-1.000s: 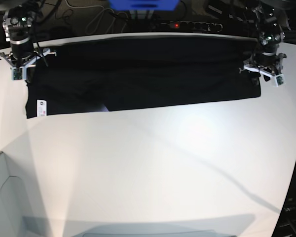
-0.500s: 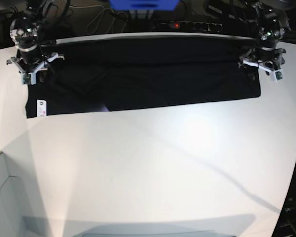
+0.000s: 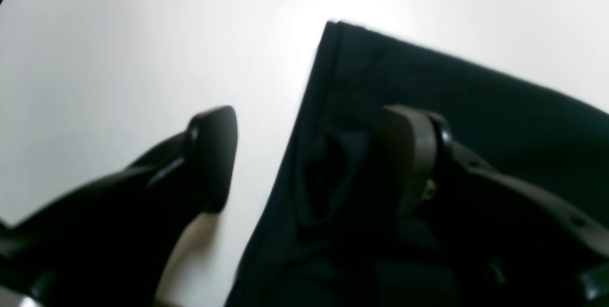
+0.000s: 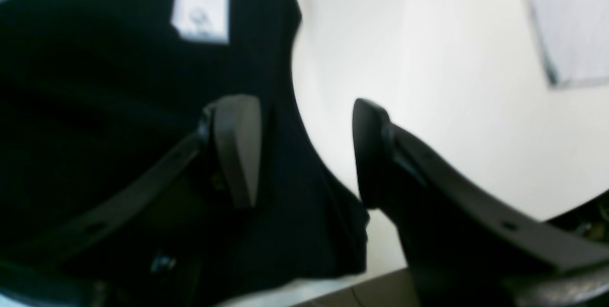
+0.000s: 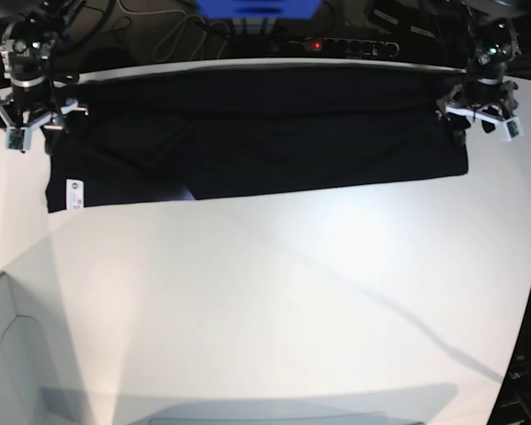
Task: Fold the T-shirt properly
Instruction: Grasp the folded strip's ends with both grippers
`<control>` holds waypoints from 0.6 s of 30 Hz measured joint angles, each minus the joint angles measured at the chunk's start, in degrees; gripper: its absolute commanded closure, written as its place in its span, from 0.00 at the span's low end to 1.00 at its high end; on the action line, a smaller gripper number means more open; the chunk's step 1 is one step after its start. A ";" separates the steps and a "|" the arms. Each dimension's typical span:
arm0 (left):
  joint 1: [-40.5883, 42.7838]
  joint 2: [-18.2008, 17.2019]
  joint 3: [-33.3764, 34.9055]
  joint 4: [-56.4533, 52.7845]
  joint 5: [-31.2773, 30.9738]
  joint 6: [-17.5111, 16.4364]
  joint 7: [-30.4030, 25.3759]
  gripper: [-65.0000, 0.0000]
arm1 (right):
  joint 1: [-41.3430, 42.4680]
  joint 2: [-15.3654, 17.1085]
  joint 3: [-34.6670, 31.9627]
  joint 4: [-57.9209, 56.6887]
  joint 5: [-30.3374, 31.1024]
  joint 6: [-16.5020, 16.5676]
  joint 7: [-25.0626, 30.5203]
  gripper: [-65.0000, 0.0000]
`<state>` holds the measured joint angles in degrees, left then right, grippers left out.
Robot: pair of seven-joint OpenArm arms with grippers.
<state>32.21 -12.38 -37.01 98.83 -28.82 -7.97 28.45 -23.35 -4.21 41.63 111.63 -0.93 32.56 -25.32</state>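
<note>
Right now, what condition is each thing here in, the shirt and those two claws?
T-shirt: lying flat on the table as a long folded band, held by neither claw.
White label: facing up at the shirt's near corner.
Left gripper: open, over the shirt's end.
Right gripper: open, over the other end.

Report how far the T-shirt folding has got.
Done: the T-shirt lies as a long flat band along the table's far edge, the white label at one end. In hand: nothing; the left gripper and right gripper stand open at the band's two ends, gripping no cloth. Left: folding the long band into a compact stack.
</note>
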 measured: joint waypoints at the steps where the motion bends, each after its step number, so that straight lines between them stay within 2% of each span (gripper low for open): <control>1: 0.02 0.04 0.02 -0.28 -0.02 0.02 0.13 0.32 | -0.02 -0.74 -0.98 0.50 0.00 0.83 -0.02 0.51; 3: -0.02 0.20 0.28 -0.48 -0.46 0.04 0.04 0.32 | -0.04 -2.27 -3.32 0.48 0.11 4.04 -0.31 0.51; 7: -0.13 0.17 0.39 -0.48 -0.63 0.02 0.04 0.32 | 0.02 -2.27 -7.34 -2.64 0.31 4.09 0.26 0.51; 11: -0.15 0.31 0.46 -1.95 -0.63 0.00 -0.15 0.32 | 1.27 -2.23 -7.45 -10.08 -0.42 4.09 -0.37 0.51; 15: -0.17 0.31 0.46 -5.90 -0.85 0.00 -0.07 0.32 | 2.73 1.05 -7.23 -16.26 1.51 4.07 2.95 0.51; 18: -0.26 0.28 0.46 -7.34 -1.05 -0.20 -1.27 0.32 | 2.71 1.99 -7.26 -17.90 2.49 4.11 4.46 0.51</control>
<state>31.94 -12.10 -36.56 91.48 -29.87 -8.16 27.18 -20.64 -2.22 34.37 93.73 1.56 36.67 -20.86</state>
